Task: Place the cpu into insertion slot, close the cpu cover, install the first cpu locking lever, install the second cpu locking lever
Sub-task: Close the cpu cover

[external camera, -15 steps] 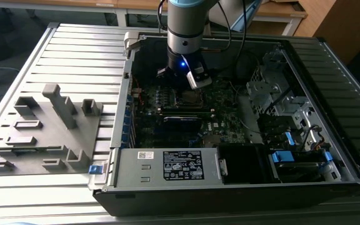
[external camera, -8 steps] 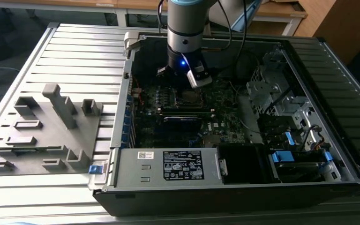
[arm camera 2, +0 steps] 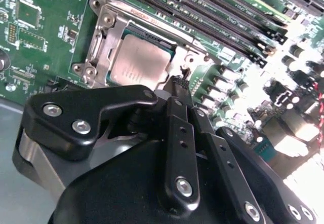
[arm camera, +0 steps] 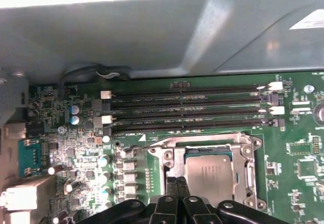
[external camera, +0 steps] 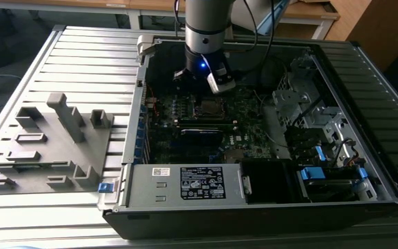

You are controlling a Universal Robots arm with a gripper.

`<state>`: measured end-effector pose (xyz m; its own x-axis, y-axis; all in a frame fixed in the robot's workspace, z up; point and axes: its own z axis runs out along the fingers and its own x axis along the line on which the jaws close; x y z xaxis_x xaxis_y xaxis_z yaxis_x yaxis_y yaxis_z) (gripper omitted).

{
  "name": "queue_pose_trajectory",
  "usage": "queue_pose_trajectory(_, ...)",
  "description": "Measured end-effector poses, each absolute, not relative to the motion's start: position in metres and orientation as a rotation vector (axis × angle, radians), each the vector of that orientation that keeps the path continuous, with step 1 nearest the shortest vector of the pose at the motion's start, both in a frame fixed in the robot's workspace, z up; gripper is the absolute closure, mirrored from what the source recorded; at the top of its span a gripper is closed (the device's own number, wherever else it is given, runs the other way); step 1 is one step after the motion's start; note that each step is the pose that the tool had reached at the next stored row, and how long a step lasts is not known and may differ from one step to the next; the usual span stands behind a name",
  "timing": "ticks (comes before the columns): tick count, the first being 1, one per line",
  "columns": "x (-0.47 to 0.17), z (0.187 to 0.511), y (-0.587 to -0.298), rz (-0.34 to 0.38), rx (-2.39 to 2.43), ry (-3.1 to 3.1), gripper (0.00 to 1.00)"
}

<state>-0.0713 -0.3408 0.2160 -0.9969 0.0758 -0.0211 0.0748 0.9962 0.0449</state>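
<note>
- At the exterior view's left, a grey moulded fixture tray [external camera: 47,150] with upright posts and recesses lies on the pale grey slatted metal table [external camera: 88,57], just beside the case.
- Next to it, the open black computer case [external camera: 254,223] lies on its side. A silver power supply box [external camera: 185,184] with a black label sits along its near edge.
- Over the middle of the green motherboard [external camera: 185,142], the silver and black robot arm [external camera: 206,26] comes down into the case. Its black gripper [arm camera 2: 177,84] hangs just beside one edge of the small square insertion slot [external camera: 209,107].
- In both wrist views, the narrow black fingers [arm camera: 172,191] lie together with no gap showing. Nothing is pinched between the tips.
- The flat square cpu [arm camera 2: 139,64] with a dull grey metal top is seated in the insertion slot.
- The thin shiny silver cpu cover [arm camera: 202,142], a square frame with a cut-out middle, appears to lie flat around the cpu.
- Four long narrow black memory slots [arm camera: 187,107] run parallel beside the insertion slot.
- At the exterior view's right, a silver metal drive cage [external camera: 302,98] stands inside the case, with blue plastic clips [external camera: 312,173] nearer the front.
</note>
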Motion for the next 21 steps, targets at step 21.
queue_pose_trajectory(21, -0.06, 0.221, -0.341, 0.069, 0.118, 3.115, 0.89)
